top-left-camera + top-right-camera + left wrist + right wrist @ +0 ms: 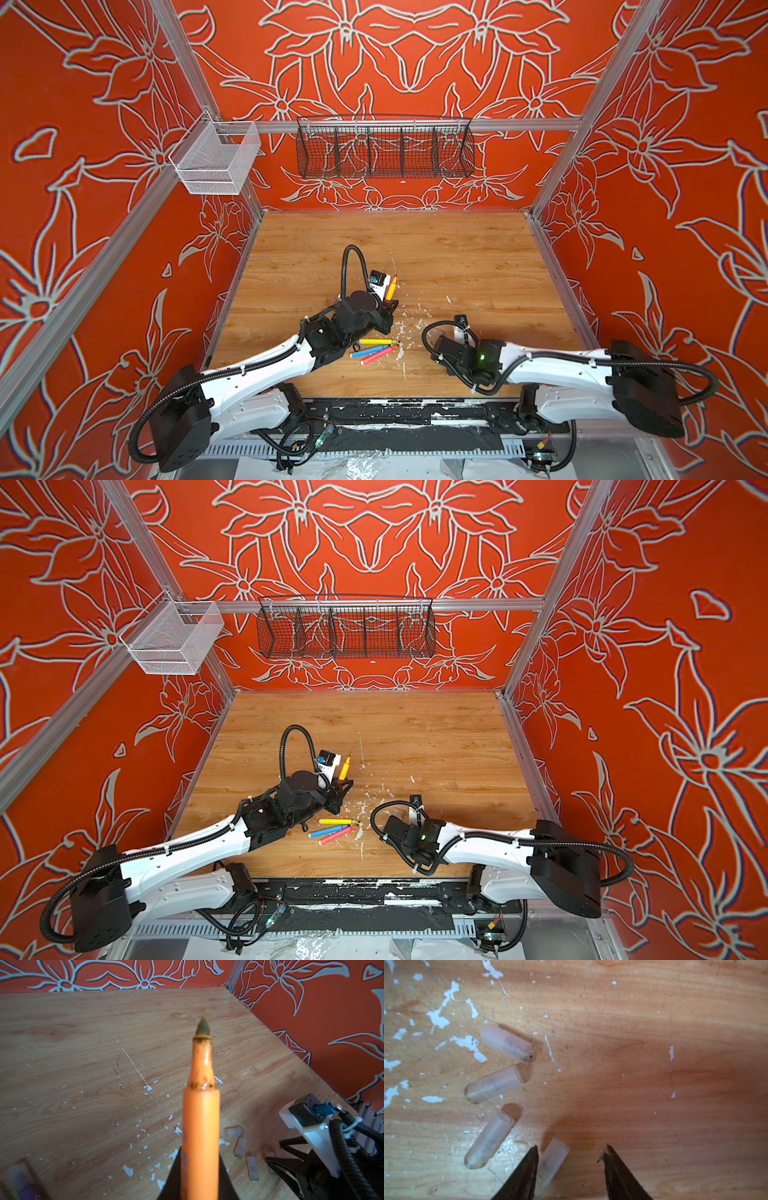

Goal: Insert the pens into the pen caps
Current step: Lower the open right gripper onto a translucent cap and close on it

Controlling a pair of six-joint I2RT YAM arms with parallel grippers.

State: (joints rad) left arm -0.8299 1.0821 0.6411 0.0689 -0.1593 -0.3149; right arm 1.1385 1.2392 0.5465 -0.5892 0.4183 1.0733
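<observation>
Low over the table (675,1022), the right gripper (571,1147) stands with jaws apart about one pen cap (553,1159) — it lies by one jaw, off centre; shift across to centre it, then close gently; three more caps (493,1084) lie beside; the left gripper (200,1153) is clamped on the orange pen (201,1118), tip bare — hold it steady.

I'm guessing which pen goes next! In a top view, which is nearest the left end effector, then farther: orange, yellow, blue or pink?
1. The orange pen, clamped in the left end effector.
2. The yellow pen, lying flat, lower in the view.
3. The blue pen and the pink pen, side by side past the yellow one: too close to call.
</observation>
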